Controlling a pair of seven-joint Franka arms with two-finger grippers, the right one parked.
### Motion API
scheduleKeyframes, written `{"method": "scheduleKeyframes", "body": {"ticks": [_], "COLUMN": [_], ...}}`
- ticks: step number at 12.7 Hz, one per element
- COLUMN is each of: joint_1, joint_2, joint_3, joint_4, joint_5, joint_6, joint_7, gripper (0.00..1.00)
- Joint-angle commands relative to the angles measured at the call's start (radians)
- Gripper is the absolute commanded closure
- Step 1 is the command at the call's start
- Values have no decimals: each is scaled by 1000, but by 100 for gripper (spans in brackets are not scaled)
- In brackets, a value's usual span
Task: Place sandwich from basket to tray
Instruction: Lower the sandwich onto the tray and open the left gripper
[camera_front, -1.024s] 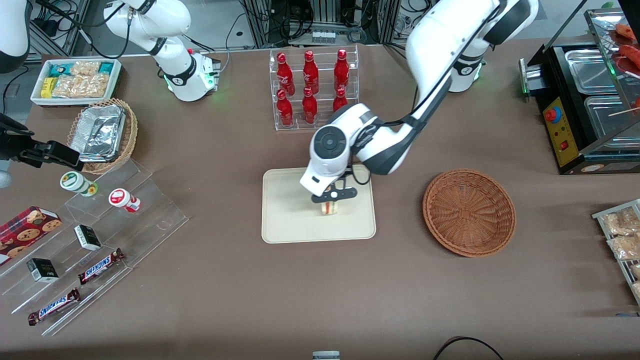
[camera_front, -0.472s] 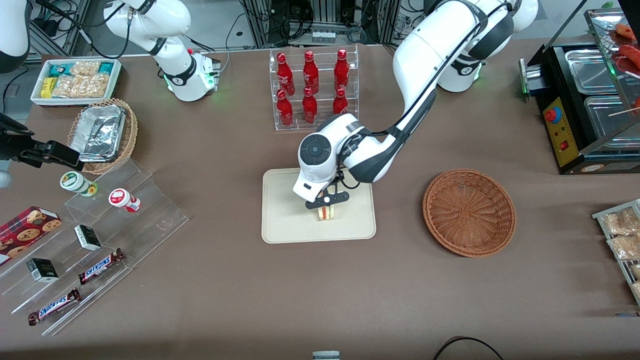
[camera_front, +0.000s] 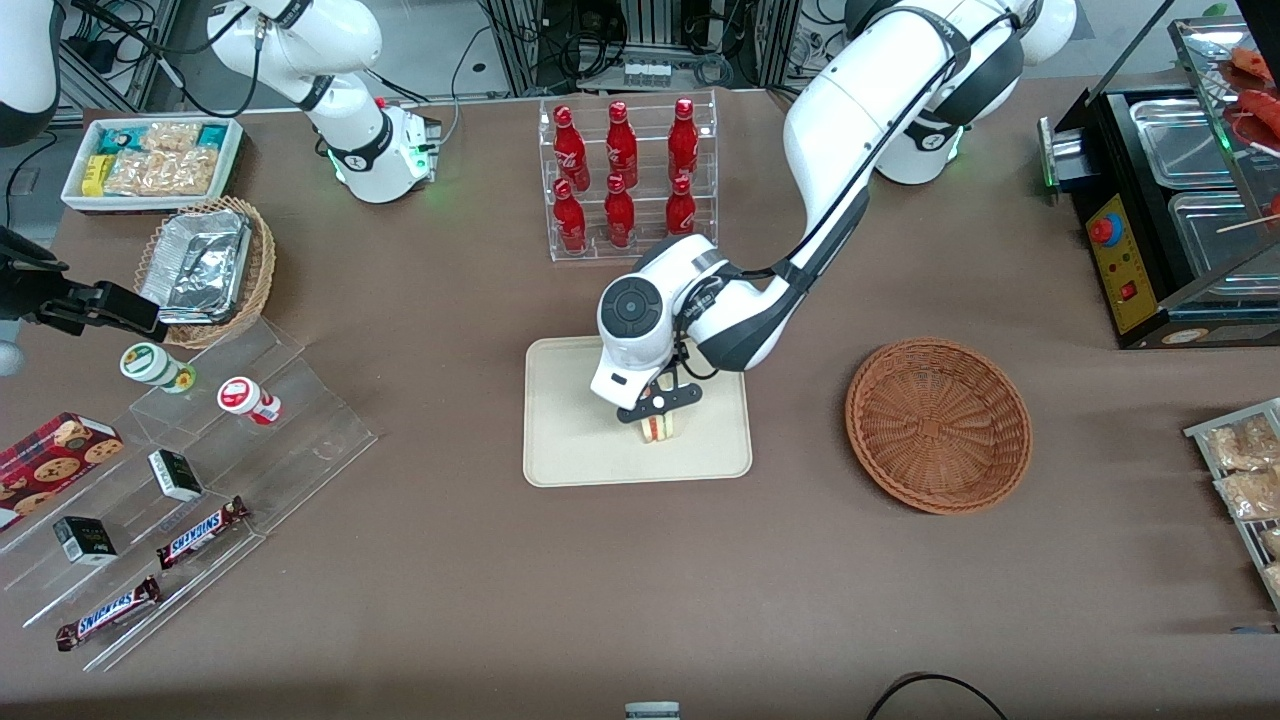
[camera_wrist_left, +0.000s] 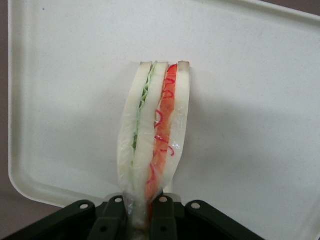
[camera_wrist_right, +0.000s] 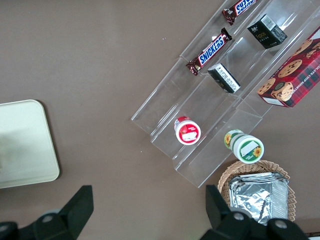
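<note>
— Since a second ago the left arm has carried the sandwich (camera_front: 656, 428) a little toward the parked arm's end of the tray (camera_front: 570, 450) and lowered it, hasn't it?

— Lowered it, yes, but hardly moved it sideways. Now the gripper (camera_front: 655, 402) hangs low over the tray's middle, and the wedge stands upright on its edge below it.

— Has it let go?

— No. In the wrist view the fingers (camera_wrist_left: 114, 216) are pressed together on the wrapped corner of the sandwich (camera_wrist_left: 155, 135), bread and red and green filling hanging down toward the tray (camera_wrist_left: 260, 100).

— And the basket (camera_front: 938, 425)?

— Nothing lies in it; it sits well apart, toward the working arm's end of the table.

— So what remains?

— By my reading the carry is finished. Whether the sandwich's lower edge already touches the tray I cannot tell. Left to do: set it down, release, and pull the arm away.
</note>
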Motion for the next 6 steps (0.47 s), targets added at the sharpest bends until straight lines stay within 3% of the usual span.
{"method": "scheduleKeyframes", "body": {"ticks": [1, 6], "joint_1": [-17, -3], "joint_2": [28, -29], "joint_3": [10, 5], "joint_4": [42, 43], "joint_5": [18, 5], "joint_6": [3, -44], "joint_7": [-29, -16], "gripper": [0, 0]}}
